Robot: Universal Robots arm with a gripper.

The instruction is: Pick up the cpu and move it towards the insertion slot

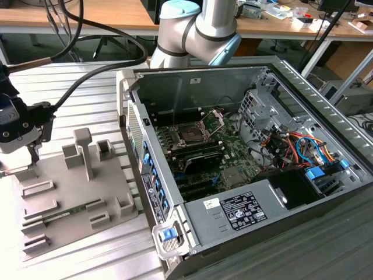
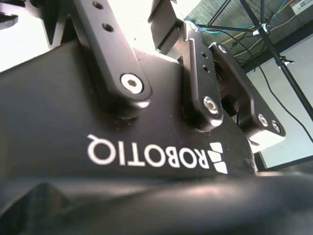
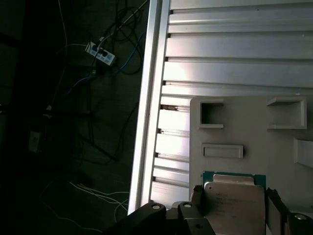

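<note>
- Gripper (image 3: 234, 192) low over the grey holder plate (image 3: 244, 132), straddling the cpu (image 3: 234, 210) with one side of the chip toward each jaw.
- Cannot tell whether clamped on the chip or just bracketing it; contact line hidden in the first wrist view.
- cpu directly under the gripper, flat, silvery top up, green edge showing on the side away from the gripper body. Looks seated in the plate, not lifted.
- Step in hand, by my read: the pick. Transfer not started.
- Doing it well: grip centred on opposite edges, squeeze even, chip kept level. Straight vertical pull out of the holder, no sideways drag against the rim. Thin flat part, so probably slips or tilts if caught off-centre.
- insertion slot (image 1: 191, 134) well apart from the gripper, inside the open pc case, load plate (image 1: 217, 118) hinged up, socket exposed.
- Between gripper and slot: tall grey posts (image 1: 84, 150) on the holder plate, then the case side wall (image 1: 135, 116). Both need height clearance, judging by the exterior view.
- Near the gripper on the same plate: empty rectangular pockets (image 3: 211, 113) and a thin green memory stick (image 1: 70, 210). Not the target.
- Thick black cable (image 1: 99, 73) looping from the gripper toward the arm; possible snag on the case rim during a swing across.
- Beyond the slot: black memory slots, bundled coloured wiring (image 1: 291, 143). Clear of the direct path.
</note>
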